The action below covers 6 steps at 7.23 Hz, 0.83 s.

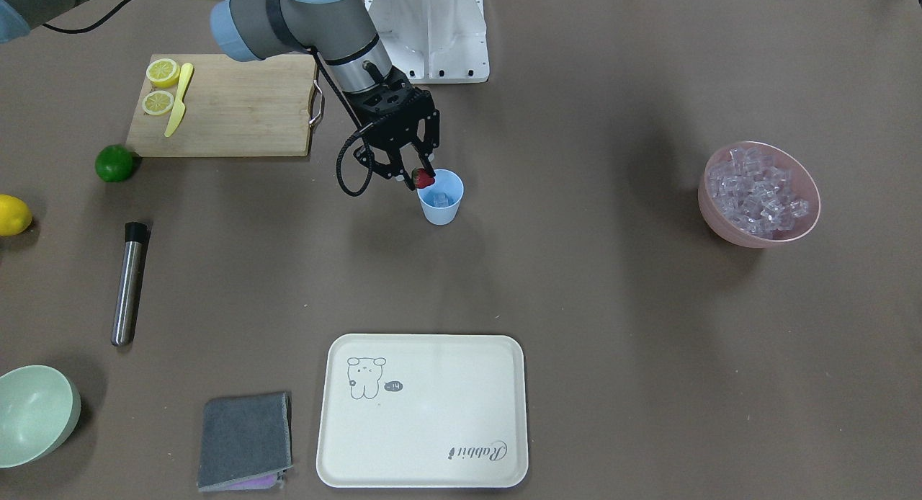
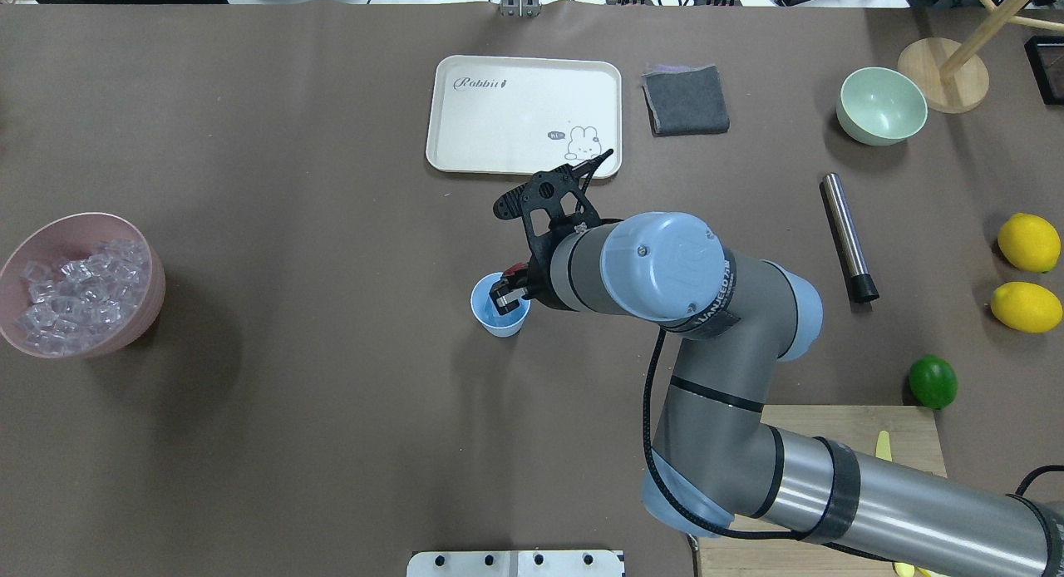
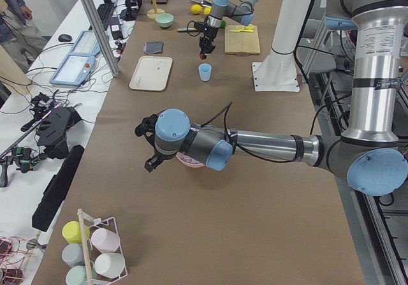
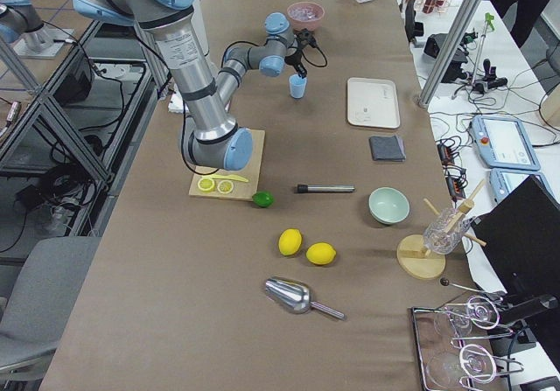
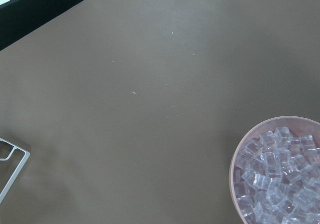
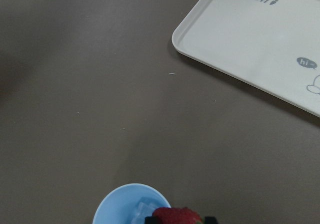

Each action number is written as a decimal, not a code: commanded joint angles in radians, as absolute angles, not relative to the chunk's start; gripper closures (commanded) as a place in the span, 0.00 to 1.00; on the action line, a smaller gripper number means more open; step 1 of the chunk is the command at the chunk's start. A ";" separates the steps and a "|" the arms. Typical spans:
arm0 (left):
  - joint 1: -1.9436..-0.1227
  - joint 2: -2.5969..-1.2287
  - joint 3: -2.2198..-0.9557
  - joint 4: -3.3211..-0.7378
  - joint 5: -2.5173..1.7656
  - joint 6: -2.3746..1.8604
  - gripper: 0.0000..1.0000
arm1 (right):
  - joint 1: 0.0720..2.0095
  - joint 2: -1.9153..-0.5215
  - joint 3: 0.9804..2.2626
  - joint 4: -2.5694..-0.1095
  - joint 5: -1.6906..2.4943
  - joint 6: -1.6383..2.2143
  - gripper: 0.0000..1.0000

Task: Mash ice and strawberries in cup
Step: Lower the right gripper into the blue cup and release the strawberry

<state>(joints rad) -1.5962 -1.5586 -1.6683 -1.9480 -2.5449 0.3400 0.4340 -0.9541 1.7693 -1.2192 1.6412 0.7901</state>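
Observation:
The pale-blue cup [image 1: 441,206] stands mid-table with an ice cube [image 1: 440,198] inside. My right gripper [image 1: 412,174] hangs over the cup's rim, shut on a red strawberry [image 1: 423,178]. The right wrist view shows the strawberry [image 6: 176,216] just above the edge of the cup [image 6: 120,206]. More ice [image 1: 760,190] fills a pink bowl [image 1: 727,230] far off to the side. My left gripper [image 3: 153,160] hovers by that bowl in the exterior left view only, so I cannot tell its state. The left wrist view shows the ice [image 5: 280,184] below it.
A steel muddler [image 1: 130,282] lies beside a wooden board [image 1: 245,118] with lemon halves and a yellow knife. A lime [image 1: 114,163], a lemon [image 1: 13,215], a pale-green bowl [image 1: 32,413], a grey cloth [image 1: 245,441] and a cream tray [image 1: 446,385] ring the cup.

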 commanded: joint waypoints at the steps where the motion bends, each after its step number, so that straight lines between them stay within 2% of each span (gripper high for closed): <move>1: -1.597 -1.559 -1.667 -1.948 -2.545 0.339 0.03 | 0.413 -0.937 1.756 -1.221 1.600 0.790 1.00; 4: -1.595 -1.559 -1.660 -1.950 -2.543 0.341 0.03 | 0.408 -0.933 1.729 -1.218 1.601 0.772 1.00; 5: -1.595 -1.559 -1.660 -1.950 -2.543 0.341 0.03 | 0.405 -0.933 1.727 -1.191 1.603 0.766 0.79; 6: -1.597 -1.559 -1.661 -1.950 -2.545 0.341 0.03 | 0.403 -0.939 1.703 -1.122 1.601 0.765 0.18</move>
